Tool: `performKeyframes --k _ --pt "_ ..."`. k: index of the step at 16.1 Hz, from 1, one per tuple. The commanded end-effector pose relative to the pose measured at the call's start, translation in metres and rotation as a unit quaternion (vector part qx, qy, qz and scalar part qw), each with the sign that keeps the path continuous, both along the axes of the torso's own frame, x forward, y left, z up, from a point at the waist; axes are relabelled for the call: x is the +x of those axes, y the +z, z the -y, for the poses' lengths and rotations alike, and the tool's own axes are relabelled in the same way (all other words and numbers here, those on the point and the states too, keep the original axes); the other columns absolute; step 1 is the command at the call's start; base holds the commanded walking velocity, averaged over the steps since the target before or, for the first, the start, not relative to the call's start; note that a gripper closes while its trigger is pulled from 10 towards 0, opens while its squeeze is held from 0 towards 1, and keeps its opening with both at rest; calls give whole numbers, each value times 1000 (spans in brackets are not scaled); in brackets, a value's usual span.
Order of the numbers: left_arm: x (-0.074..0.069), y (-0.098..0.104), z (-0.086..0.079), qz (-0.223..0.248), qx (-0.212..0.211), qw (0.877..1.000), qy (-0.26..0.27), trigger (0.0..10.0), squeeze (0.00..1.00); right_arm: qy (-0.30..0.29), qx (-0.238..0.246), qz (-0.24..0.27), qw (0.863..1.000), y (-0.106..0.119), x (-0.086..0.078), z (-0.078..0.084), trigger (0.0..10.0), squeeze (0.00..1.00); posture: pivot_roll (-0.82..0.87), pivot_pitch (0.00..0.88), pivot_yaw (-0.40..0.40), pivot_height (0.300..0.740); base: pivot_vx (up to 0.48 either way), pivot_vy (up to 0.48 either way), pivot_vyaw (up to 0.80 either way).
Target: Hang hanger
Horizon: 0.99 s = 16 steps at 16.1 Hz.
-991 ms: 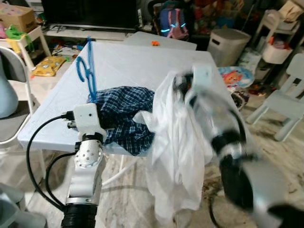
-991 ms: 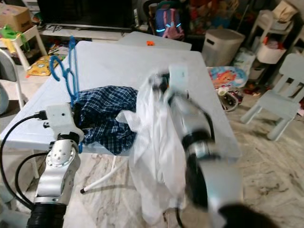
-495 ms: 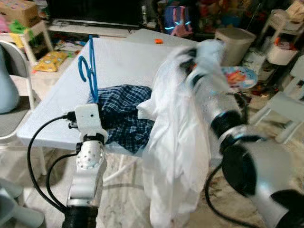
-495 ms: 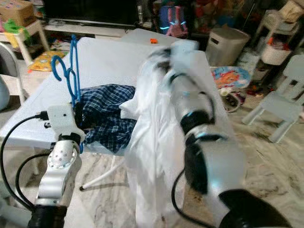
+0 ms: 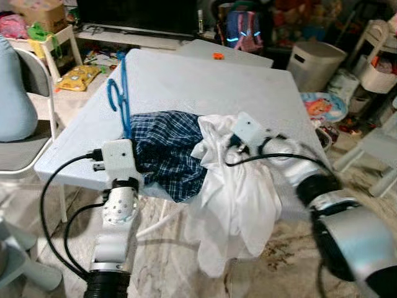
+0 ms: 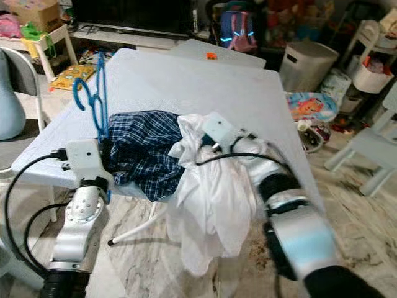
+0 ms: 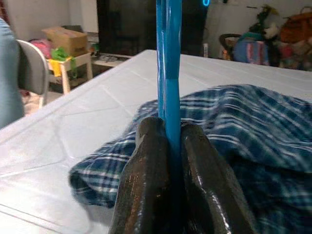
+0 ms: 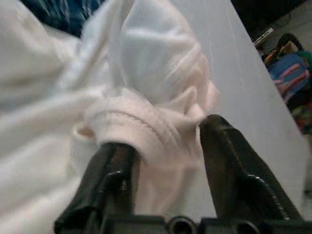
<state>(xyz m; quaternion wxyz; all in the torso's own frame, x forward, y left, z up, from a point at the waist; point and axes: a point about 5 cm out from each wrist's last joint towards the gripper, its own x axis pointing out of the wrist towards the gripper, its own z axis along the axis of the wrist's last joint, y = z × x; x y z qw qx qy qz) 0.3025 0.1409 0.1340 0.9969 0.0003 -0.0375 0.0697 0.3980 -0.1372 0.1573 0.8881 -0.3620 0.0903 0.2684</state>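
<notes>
Blue plastic hanger (image 7: 168, 73), probably stiff and light, is pinched by left gripper (image 7: 168, 146); right gripper (image 8: 165, 146), at 3 o'clock, is open around floppy white shirt (image 5: 239, 205).

The right end effector (image 8: 165, 141) has come down from its raised position to the table (image 5: 186, 81) edge, bringing the white garment (image 5: 239, 205) with it. The cloth's bunched top now seems to rest beside the plaid shirt (image 5: 164, 149), the rest hanging over the edge.

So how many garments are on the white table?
2: a blue plaid shirt heaped beside the left gripper, and a white shirt draped over the near edge by the open right gripper. More may be hidden underneath.
</notes>
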Motion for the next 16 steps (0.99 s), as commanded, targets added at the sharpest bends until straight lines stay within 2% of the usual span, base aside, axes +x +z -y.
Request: performKeyframes --k 1,3,4,7,9,12,13,15,16 --pt "2 3 5 7 1 1000 -14 10000 0 15 -17 5 1000 5 0 2 10000 1000 146 0 -100 740 0 0 0" --pt "1 2 5 4 1 1000 -16 10000 0 18 -18 -5 1000 9 1 14 10000 1000 150 0 -102 740 0 0 0" --pt "0 0 4 0 1 1000 -15 10000 0 26 -24 -25 999 10 -1 25 10000 1000 153 0 -102 740 0 0 0" --pt "-1 0 3 -3 2 1000 -17 10000 0 50 -28 -52 997 10 -5 35 10000 1000 153 0 -99 740 0 0 0" --pt "-1 0 3 -4 3 1000 -19 10000 0 53 -23 -70 996 11 -8 49 10000 1000 150 0 -95 740 0 0 0" --pt "-1 -1 4 -6 2 1000 -25 10000 0 62 24 -101 993 15 -17 75 10000 1000 141 0 -91 740 0 0 0" --pt "-1 -2 4 -7 0 1000 -28 10000 0 80 40 -119 989 14 -23 80 10000 1000 135 0 -87 740 0 0 0" --pt "-1 -3 5 -10 -3 999 -30 10000 0 77 65 -136 986 8 -29 85 10000 1000 128 0 -84 740 0 0 0" --pt "-1 -4 5 -13 -5 999 -32 10000 0 84 79 -160 980 -3 -36 87 10000 1000 125 0 -82 740 0 0 0"
